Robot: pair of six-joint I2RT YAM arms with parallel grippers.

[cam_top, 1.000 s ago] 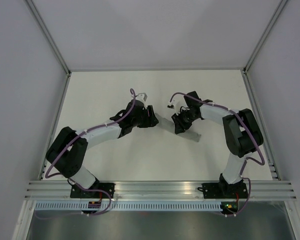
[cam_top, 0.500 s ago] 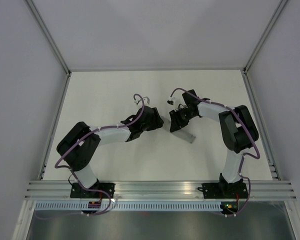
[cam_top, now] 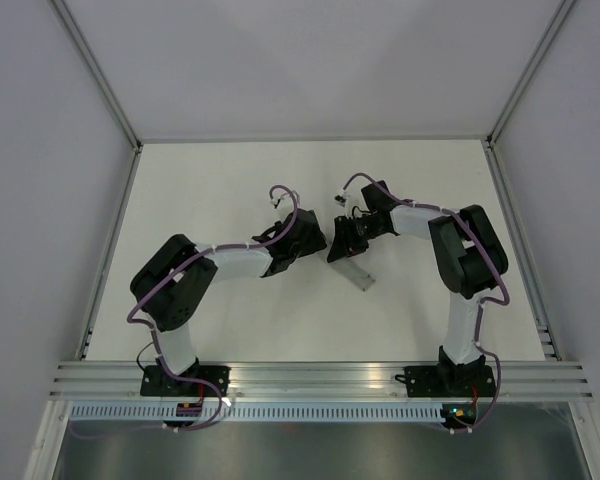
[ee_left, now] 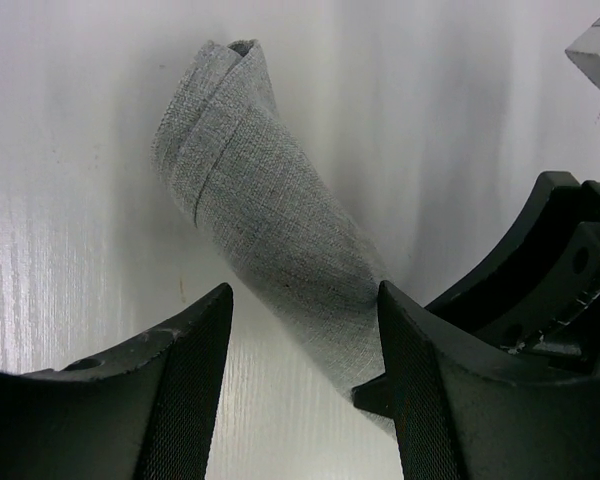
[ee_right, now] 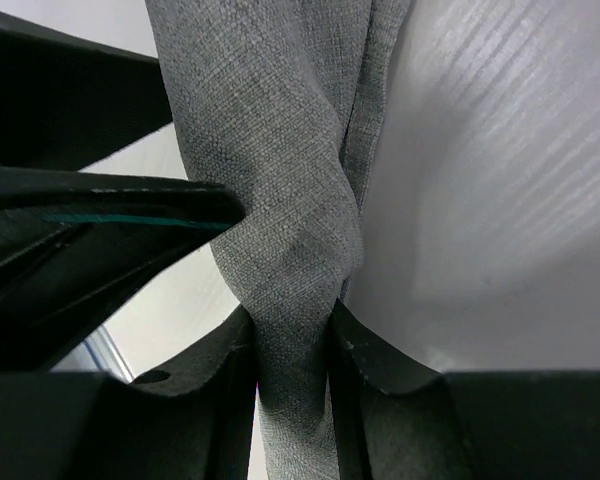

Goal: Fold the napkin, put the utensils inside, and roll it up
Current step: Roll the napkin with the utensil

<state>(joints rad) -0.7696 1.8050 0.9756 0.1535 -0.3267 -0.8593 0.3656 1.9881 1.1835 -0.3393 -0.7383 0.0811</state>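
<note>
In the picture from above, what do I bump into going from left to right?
First the left arm's elbow → left pincer → rolled-up napkin → right arm's elbow.

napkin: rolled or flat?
Rolled: the napkin is a narrow tube with layered edges at its end; the right hand pinches it.

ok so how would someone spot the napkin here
Look near the middle of the white table. The napkin is the grey cloth rolled into a narrow tube, pinched near its middle in the right gripper. Nothing else there is soft.
</note>
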